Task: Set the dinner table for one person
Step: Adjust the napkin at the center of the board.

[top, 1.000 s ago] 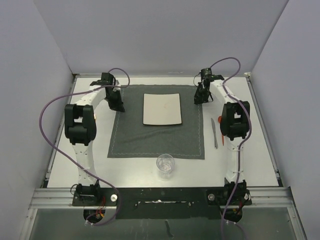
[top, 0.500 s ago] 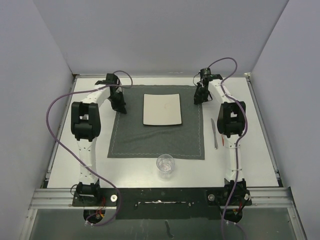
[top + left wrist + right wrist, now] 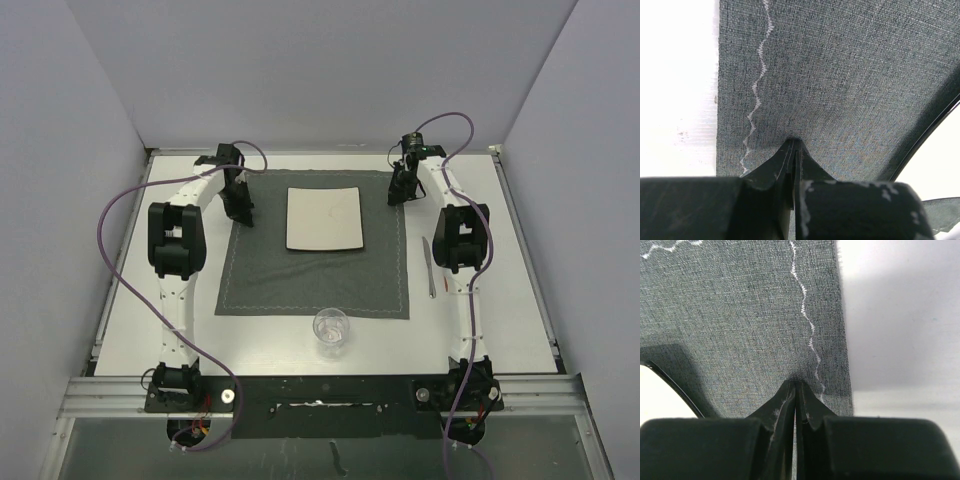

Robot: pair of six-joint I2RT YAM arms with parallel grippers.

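The white dinner table [image 3: 520,300] carries a dark grey stitched placemat [image 3: 310,275] with a white square plate [image 3: 324,218] on its far half. My left gripper [image 3: 241,212] is shut, its tips pinching the cloth near the placemat's far left edge; the left wrist view shows the closed tips [image 3: 794,141] on the weave beside the white stitching. My right gripper [image 3: 397,196] is shut the same way near the far right edge, tips [image 3: 795,382] on the cloth. The plate's edge [image 3: 945,170] shows beside the left gripper.
A clear drinking glass [image 3: 331,328] stands just off the placemat's near edge. A knife [image 3: 429,265] lies on the table right of the placemat, beside the right arm. Purple cables loop over both arms. Walls close in the far, left and right sides.
The left arm's elbow has swung inward to the right and the right arm's elbow has shifted slightly. Both grippers stay at the placemat's far corners. Placemat, plate, glass and knife have not moved.
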